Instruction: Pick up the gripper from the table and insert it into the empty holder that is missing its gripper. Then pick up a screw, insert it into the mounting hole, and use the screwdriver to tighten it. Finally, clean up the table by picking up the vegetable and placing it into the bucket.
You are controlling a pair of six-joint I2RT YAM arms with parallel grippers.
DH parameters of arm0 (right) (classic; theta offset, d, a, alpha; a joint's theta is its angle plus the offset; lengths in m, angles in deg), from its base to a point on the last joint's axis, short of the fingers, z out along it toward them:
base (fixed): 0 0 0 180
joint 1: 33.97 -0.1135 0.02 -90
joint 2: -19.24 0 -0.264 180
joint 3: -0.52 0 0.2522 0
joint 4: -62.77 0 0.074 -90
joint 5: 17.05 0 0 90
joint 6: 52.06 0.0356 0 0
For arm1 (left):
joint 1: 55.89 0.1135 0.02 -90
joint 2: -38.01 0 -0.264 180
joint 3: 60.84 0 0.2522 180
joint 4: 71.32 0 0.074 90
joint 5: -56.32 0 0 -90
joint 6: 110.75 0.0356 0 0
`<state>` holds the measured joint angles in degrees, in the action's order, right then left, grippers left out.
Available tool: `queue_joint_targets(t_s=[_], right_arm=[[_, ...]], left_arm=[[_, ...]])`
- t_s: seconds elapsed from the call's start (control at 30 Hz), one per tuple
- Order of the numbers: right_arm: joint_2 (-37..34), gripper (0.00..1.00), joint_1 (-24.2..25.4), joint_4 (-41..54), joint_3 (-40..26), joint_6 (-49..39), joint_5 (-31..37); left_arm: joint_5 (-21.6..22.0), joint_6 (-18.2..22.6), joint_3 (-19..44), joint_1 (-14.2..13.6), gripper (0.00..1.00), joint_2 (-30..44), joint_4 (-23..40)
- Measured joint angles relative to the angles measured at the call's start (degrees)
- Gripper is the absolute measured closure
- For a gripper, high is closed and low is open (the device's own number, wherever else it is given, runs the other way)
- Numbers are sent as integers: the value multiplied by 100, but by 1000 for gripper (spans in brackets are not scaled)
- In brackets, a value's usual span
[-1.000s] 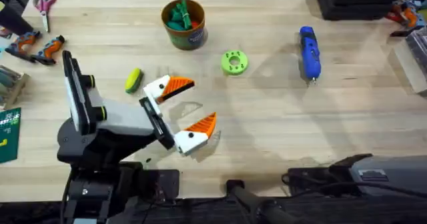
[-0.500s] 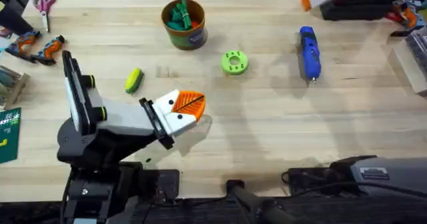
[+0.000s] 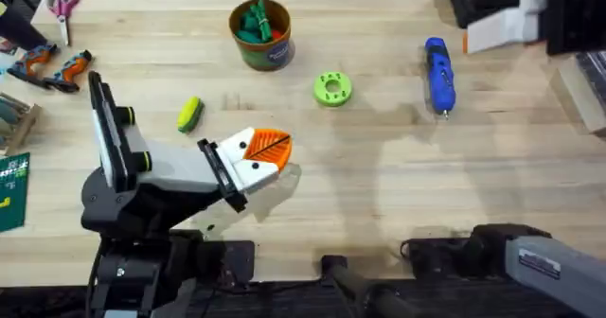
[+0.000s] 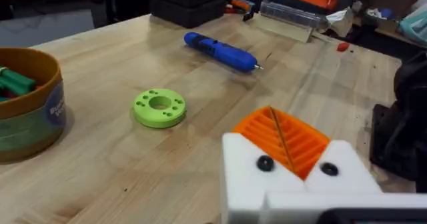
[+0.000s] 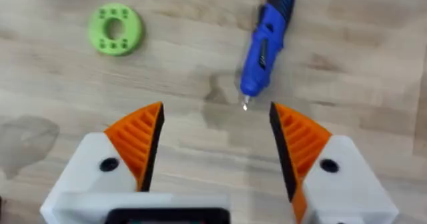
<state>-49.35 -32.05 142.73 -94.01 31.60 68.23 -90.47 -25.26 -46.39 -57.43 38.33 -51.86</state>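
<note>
Now that the left claw (image 3: 268,150) has snapped shut, empty, the right claw (image 5: 215,147) swings in wide above the screwdriver (image 3: 437,75) near the table's far right edge. A tightening grab looks next.

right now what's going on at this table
The left end effector sits shut and empty near the table's middle. The right end effector hovers open just above the tip of the blue screwdriver, apparently about to pick it up. The yellow-green vegetable lies on the table, not yet in the bucket.
</note>
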Motion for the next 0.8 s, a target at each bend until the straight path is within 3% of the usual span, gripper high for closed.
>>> queue_joint_targets(t_s=[0.27,0.57,0.8], right_arm=[[-957,12,750,-686,412,36,24],[-2356,8,804,-2139,412,-29,-169],[-3111,10,804,-2530,412,-36,-411]], left_arm=[[0,2,0,0,996,0,0],[0,0,0,0,996,-2,0],[0,0,0,0,996,-2,0]])
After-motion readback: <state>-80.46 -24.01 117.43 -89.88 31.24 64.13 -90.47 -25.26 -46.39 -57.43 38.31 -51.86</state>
